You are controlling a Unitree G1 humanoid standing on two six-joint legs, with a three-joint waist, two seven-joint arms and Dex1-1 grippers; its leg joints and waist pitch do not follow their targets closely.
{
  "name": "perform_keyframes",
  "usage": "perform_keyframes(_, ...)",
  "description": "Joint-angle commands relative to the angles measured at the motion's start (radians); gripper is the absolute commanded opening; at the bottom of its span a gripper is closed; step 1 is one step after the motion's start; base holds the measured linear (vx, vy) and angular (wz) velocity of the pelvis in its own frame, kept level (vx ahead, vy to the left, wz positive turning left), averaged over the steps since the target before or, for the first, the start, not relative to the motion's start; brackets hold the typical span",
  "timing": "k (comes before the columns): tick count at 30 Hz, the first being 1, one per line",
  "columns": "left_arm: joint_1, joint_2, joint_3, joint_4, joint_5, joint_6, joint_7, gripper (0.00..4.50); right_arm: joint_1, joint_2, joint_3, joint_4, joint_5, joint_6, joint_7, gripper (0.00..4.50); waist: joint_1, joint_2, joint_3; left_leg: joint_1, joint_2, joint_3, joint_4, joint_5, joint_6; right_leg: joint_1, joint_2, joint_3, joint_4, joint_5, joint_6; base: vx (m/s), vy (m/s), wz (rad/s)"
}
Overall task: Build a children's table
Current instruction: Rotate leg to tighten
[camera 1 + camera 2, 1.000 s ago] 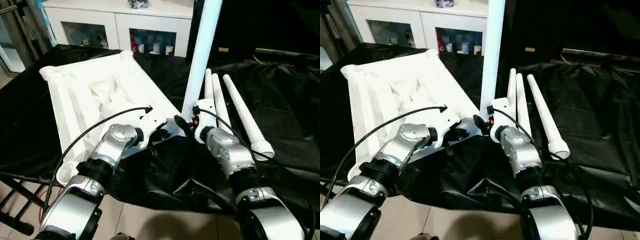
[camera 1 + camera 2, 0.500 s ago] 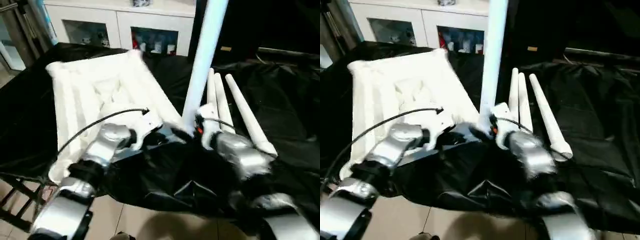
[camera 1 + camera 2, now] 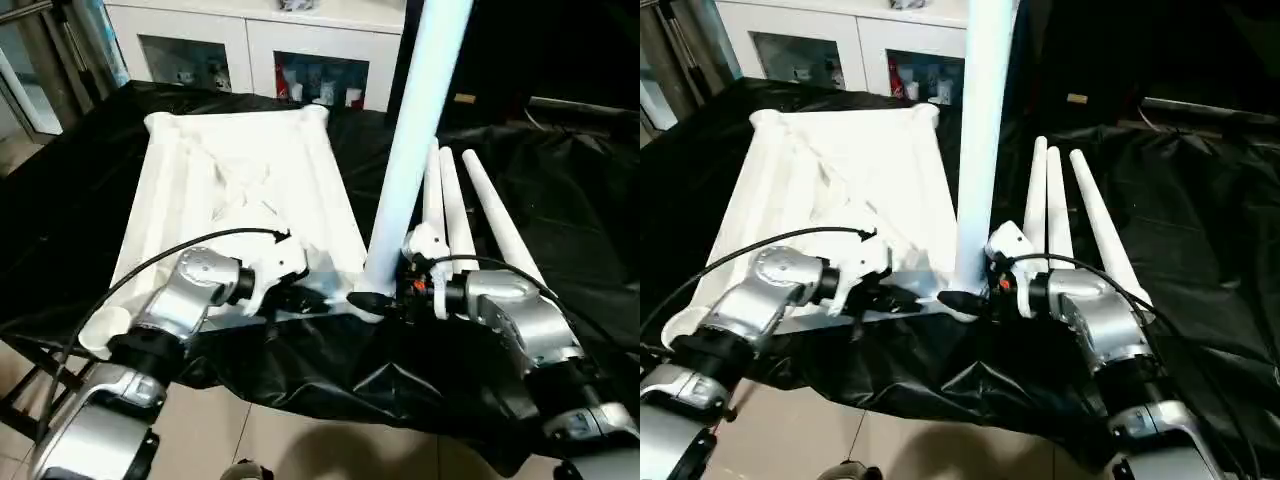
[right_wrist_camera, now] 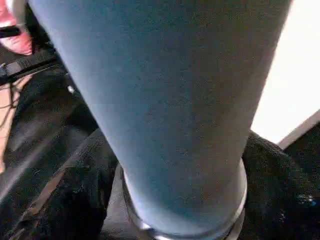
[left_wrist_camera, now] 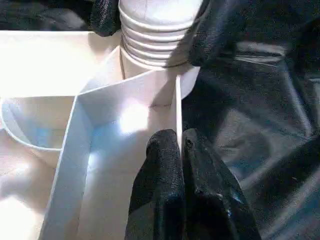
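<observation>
1. My left tool (image 5: 177, 150) is pinched shut on a thin rib at the near edge of the upturned table top (image 3: 240, 190), just left of the standing leg. Since a second ago the top has swung on the black-draped bench (image 3: 560, 170): its far end now points more squarely at the white cabinet (image 3: 250, 40).
2. The standing leg (image 3: 410, 150) is upright in the top's near right corner socket (image 5: 155, 80). The left wrist view shows its ribbed end only partly down in the socket, so I judge it not fully seated.
3. My right tool (image 3: 385, 300) has its fingers (image 4: 75, 200) closed around the base of the standing leg, just above the socket. It now reaches in from the right, at a different angle than a second ago, which suggests I am turning or pressing the leg home.
4. Right of the standing leg, three loose legs (image 3: 470, 220) lie together on the bench, waiting for the other sockets.
</observation>
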Motion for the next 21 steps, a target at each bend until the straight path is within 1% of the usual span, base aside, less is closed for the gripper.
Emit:
perform_keyframes(1, -0.011, -0.014, -0.006, -0.051, -0.035, -0.014, -0.023, 0.00, 0.006, 0.000, 0.022, -0.033, 0.017, 0.014, 0.026, 3.23, -0.001, -0.004, -0.070, 0.032, 0.052, -0.022, -0.063, -0.188, 0.038, 0.035, -0.085, 0.041, -0.063, -0.092, -0.242, 0.000, 0.000, 0.00)
perform_keyframes(2, -0.011, -0.014, -0.006, -0.051, -0.035, -0.014, -0.023, 0.00, 0.006, 0.000, 0.022, -0.033, 0.017, 0.014, 0.026, 3.20, -0.002, -0.006, -0.069, 0.031, 0.052, -0.021, -0.063, -0.188, 0.038, 0.035, -0.085, 0.042, -0.064, -0.094, -0.242, 0.000, 0.000, 0.00)
perform_keyframes(3, -0.010, -0.012, -0.007, -0.053, -0.036, -0.013, -0.023, 0.00, 0.010, 0.000, 0.026, -0.039, 0.022, 0.021, 0.028, 3.15, -0.002, -0.005, -0.069, 0.032, 0.052, -0.022, -0.063, -0.192, 0.036, 0.034, -0.086, 0.042, -0.064, -0.104, -0.241, 0.000, 0.000, 0.00)
perform_keyframes(4, -0.010, -0.011, -0.007, -0.054, -0.037, -0.012, -0.022, 0.00, 0.013, 0.002, 0.029, -0.042, 0.025, 0.025, 0.028, 2.98, -0.002, -0.005, -0.069, 0.032, 0.051, -0.022, -0.063, -0.194, 0.035, 0.034, -0.086, 0.042, -0.065, -0.109, -0.240, 0.000, 0.000, 0.00)
perform_keyframes(6, -0.009, -0.012, -0.006, -0.055, -0.036, -0.012, -0.019, 0.00, 0.018, 0.006, 0.033, -0.045, 0.028, 0.032, 0.027, 2.85, -0.002, -0.006, -0.069, 0.032, 0.051, -0.021, -0.063, -0.193, 0.033, 0.034, -0.086, 0.042, -0.066, -0.114, -0.238, 0.000, 0.000, 0.00)
perform_keyframes(7, -0.009, -0.022, -0.002, -0.051, -0.032, -0.011, 0.003, 0.00, 0.026, 0.022, 0.035, -0.040, 0.024, 0.041, 0.005, 2.83, -0.001, -0.007, -0.069, 0.032, 0.051, -0.021, -0.062, -0.190, 0.035, 0.034, -0.086, 0.042, -0.066, -0.114, -0.237, 0.000, 0.000, 0.00)
perform_keyframes(8, -0.012, -0.032, 0.002, -0.044, -0.025, -0.010, 0.027, 0.00, 0.028, 0.036, 0.035, -0.028, 0.015, 0.043, -0.021, 2.78, -0.002, -0.006, -0.069, 0.031, 0.051, -0.021, -0.062, -0.187, 0.036, 0.034, -0.086, 0.043, -0.065, -0.110, -0.238, 0.000, 0.000, 0.00)
perform_keyframes(10, -0.020, -0.048, 0.008, -0.030, -0.015, -0.003, 0.069, 0.00, 0.029, 0.060, 0.029, -0.007, -0.005, 0.047, -0.068, 2.74, -0.005, -0.006, -0.069, 0.032, 0.051, -0.023, -0.064, -0.188, 0.030, 0.033, -0.086, 0.042, -0.065, -0.112, -0.237, 0.000, 0.000, 0.00)
perform_keyframes(11, -0.028, -0.062, 0.014, -0.017, -0.008, 0.004, 0.106, 0.00, 0.023, 0.078, 0.023, 0.016, -0.018, 0.047, -0.110, 2.74, -0.009, -0.008, -0.067, 0.032, 0.050, -0.022, -0.064, -0.197, 0.026, 0.031, -0.087, 0.043, -0.066, -0.128, -0.236, 0.000, 0.000, 0.00)
perform_keyframes(12, -0.040, -0.081, 0.023, 0.003, 0.002, 0.009, 0.158, 0.00, 0.012, 0.102, 0.015, 0.049, -0.036, 0.043, -0.172, 2.74, -0.010, -0.007, -0.066, 0.033, 0.050, -0.023, -0.065, -0.207, 0.021, 0.030, -0.089, 0.043, -0.069, -0.145, -0.235, 0.000, 0.000, 0.00)
perform_keyframes(13, -0.044, -0.087, 0.026, 0.009, 0.004, 0.010, 0.174, 0.00, 0.009, 0.110, 0.013, 0.059, -0.042, 0.041, -0.191, 2.74, -0.013, -0.008, -0.062, 0.035, 0.048, -0.024, -0.067, -0.238, 0.009, 0.027, -0.089, 0.043, -0.078, -0.206, -0.226, 0.000, 0.000, 0.00)
perform_keyframes(14, -0.049, -0.094, 0.030, 0.017, 0.008, 0.012, 0.194, 0.00, 0.005, 0.119, 0.010, 0.072, -0.049, 0.039, -0.214, 2.73, -0.014, -0.009, -0.062, 0.037, 0.047, -0.024, -0.067, -0.249, 0.001, 0.027, -0.089, 0.044, -0.079, -0.233, -0.219, 0.000, 0.000, 0.00)
perform_keyframes(15, -0.070, -0.123, 0.043, 0.047, 0.019, 0.023, 0.274, 0.00, -0.025, 0.168, -0.016, 0.148, -0.074, 0.039, -0.349, 2.73, -0.016, -0.010, -0.061, 0.038, 0.047, -0.026, -0.069, -0.263, -0.008, 0.028, -0.091, 0.045, -0.083, -0.271, -0.206, 0.000, 0.000, 0.00)
perform_keyframes(16, -0.089, -0.147, 0.051, 0.069, 0.028, 0.035, 0.336, 0.00, -0.053, 0.209, -0.039, 0.216, -0.091, 0.034, -0.470, 2.73, -0.027, -0.007, -0.056, 0.041, 0.044, -0.026, -0.071, -0.288, -0.029, 0.019, -0.090, 0.046, -0.085, -0.318, -0.205, 0.000, 0.000, 0.00)
perform_keyframes(17, -0.101, -0.163, 0.055, 0.082, 0.034, 0.042, 0.376, 0.00, -0.072, 0.235, -0.054, 0.260, -0.098, 0.031, -0.544, 2.72, -0.033, -0.009, -0.059, 0.043, 0.042, -0.032, -0.072, -0.311, -0.048, 0.022, -0.093, 0.044, -0.089, -0.373, -0.192, 0.000, 0.000, 0.00)
perform_keyframes(18, -0.112, -0.176, 0.058, 0.092, 0.042, 0.049, 0.413, 0.00, -0.088, 0.257, -0.069, 0.295, -0.096, 0.041, -0.596, 2.72, -0.036, -0.009, -0.059, 0.044, 0.045, -0.033, -0.073, -0.312, -0.051, 0.022, -0.094, 0.045, -0.091, -0.377, -0.187, 0.000, 0.000, 0.00)
perform_keyframes(19, -0.120, -0.186, 0.059, 0.100, 0.048, 0.054, 0.440, 0.00, -0.099, 0.272, -0.079, 0.319, -0.094, 0.049, -0.632, 2.72, -0.040, -0.010, -0.058, 0.041, 0.044, -0.033, -0.074, -0.307, -0.045, 0.023, -0.090, 0.045, -0.093, -0.362, -0.181, 0.000, 0.000, 0.00)
perform_keyframes(20, -0.131, -0.199, 0.064, 0.109, 0.051, 0.063, 0.472, 0.00, -0.112, 0.292, -0.094, 0.342, -0.083, 0.052, -0.665, 2.72, -0.040, -0.006, -0.060, 0.043, 0.045, -0.032, -0.072, -0.303, -0.039, 0.021, -0.090, 0.046, -0.092, -0.335, -0.183, 0.000, 0.000, 0.00)
perform_keyframes(21, -0.143, -0.217, 0.069, 0.119, 0.057, 0.072, 0.512, 0.00, -0.135, 0.319, -0.116, 0.377, -0.076, 0.049, -0.724, 2.72, -0.041, -0.007, -0.060, 0.041, 0.044, -0.031, -0.073, -0.301, -0.035, 0.022, -0.088, 0.047, -0.092, -0.323, -0.182, 0.000, 0.000, 0.00)
